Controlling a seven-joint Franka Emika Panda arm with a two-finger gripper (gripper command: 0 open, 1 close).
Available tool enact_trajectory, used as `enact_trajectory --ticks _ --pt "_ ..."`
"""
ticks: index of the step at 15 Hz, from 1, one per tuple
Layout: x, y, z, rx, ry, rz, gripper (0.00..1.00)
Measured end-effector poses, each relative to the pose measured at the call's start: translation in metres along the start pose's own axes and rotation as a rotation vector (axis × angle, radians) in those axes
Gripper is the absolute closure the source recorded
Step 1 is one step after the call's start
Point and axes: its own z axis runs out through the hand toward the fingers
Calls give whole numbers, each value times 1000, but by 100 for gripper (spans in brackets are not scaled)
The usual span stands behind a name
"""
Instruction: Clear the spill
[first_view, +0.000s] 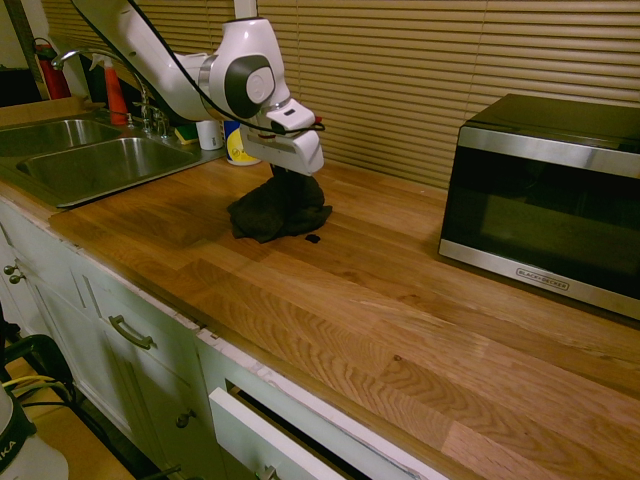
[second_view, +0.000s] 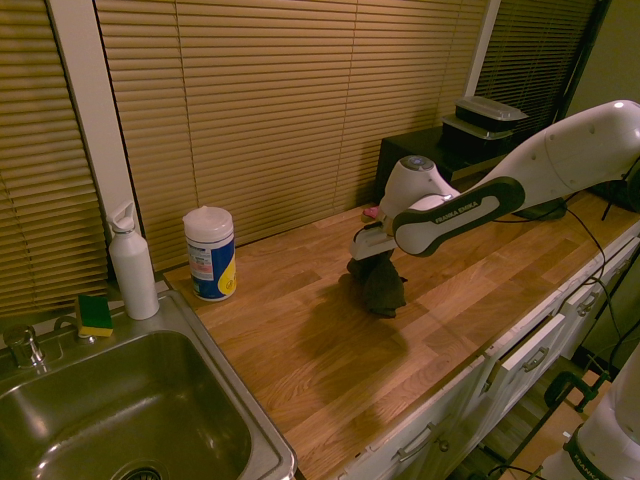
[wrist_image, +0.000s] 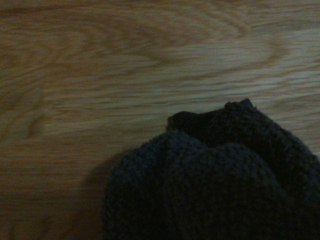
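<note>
A dark cloth rag (first_view: 277, 212) sits bunched on the wooden countertop (first_view: 420, 330), its top gathered up into my gripper (first_view: 288, 178). The gripper points down over it and is shut on the rag; its fingertips are buried in the folds. From the other side, the rag (second_view: 382, 285) hangs in a lump under the gripper (second_view: 375, 265) and touches the wood. One tiny dark speck of the spill (first_view: 312, 238) lies on the counter just beside the rag's near-right edge. The wrist view shows only the rag (wrist_image: 215, 185) on bare wood grain.
A microwave (first_view: 545, 200) stands at the counter's right end. A steel sink (first_view: 90, 160) lies at the other end, with a wipes canister (second_view: 210, 253), a white spray bottle (second_view: 132, 262) and a sponge (second_view: 95, 315) beside it. Blinds run along the back.
</note>
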Motion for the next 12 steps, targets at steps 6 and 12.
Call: enact_trajectory --ticks 6,12 --pt "55 41 2 2 -14 65 100" --pt "95 79 4 1 -20 117 100"
